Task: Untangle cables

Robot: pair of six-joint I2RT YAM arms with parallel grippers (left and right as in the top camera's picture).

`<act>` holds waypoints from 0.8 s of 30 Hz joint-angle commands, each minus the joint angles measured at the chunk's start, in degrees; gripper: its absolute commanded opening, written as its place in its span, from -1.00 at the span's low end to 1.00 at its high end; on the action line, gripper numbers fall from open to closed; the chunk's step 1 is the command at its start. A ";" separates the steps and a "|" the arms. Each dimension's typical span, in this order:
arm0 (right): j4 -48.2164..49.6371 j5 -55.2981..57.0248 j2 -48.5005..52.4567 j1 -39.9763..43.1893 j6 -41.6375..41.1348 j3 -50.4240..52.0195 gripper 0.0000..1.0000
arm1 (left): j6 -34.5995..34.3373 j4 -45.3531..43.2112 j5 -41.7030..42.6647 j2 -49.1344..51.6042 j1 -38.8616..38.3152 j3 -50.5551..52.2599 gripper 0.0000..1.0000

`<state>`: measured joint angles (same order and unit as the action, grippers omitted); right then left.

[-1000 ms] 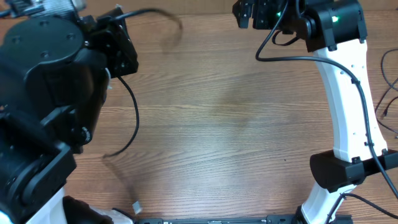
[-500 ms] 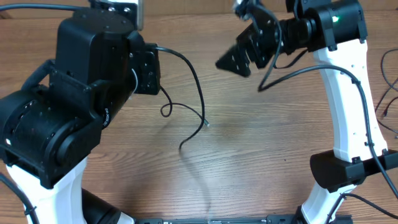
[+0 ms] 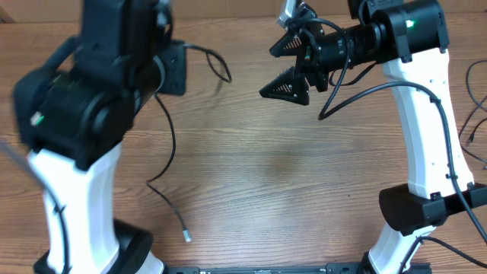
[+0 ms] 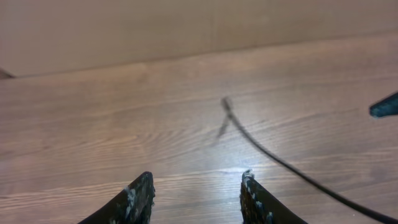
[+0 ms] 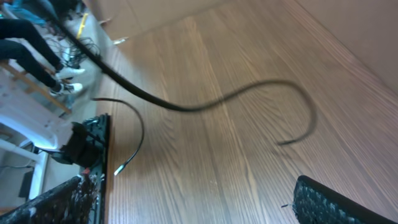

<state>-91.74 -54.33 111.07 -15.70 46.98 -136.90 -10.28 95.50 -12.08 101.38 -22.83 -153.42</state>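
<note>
Left wrist: left claw [image 4: 196,182] fingers [image 4: 134,200] apart, cable held between; blurred cable [image 4: 280,165] running past one finger over tabletop [image 4: 93,124]. Overhead only: cable trailing down beside left arm [image 3: 84,114] to plug end [image 3: 186,237] near arm base. Right claw [image 3: 292,66] spread wide, empty, clear of cable.

no legible text, no labels, no brands, no numbers

I see one thin black cable [image 3: 168,144] curving down the left of the wood table [image 3: 289,175] | its small pale plug end [image 3: 186,237] lies near the front | a second strand [image 3: 218,62], blurred, arcs near the far edge | whether the two join, I cannot tell
</note>
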 commanded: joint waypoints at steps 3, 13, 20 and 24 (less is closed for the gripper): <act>1.75 -2.93 -1.88 -1.44 1.09 -0.44 1.00 | 1.46 -2.73 8.00 2.78 -1.20 -0.42 -0.92; 8.98 -14.82 -1.86 -1.95 1.09 -0.42 1.00 | -0.44 -7.41 12.00 2.71 -3.19 -0.44 -0.92; 10.71 -14.86 -1.77 -1.97 1.09 -0.42 1.00 | -0.83 -13.70 13.60 2.54 -3.13 -0.66 -0.92; 12.22 -14.84 -1.70 -1.97 1.09 -0.42 1.00 | -1.81 -16.44 13.62 2.29 -3.04 -1.31 -0.92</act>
<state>-80.18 -67.72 111.07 -17.34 47.86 -136.90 -10.79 80.09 0.58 105.01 -25.89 -153.34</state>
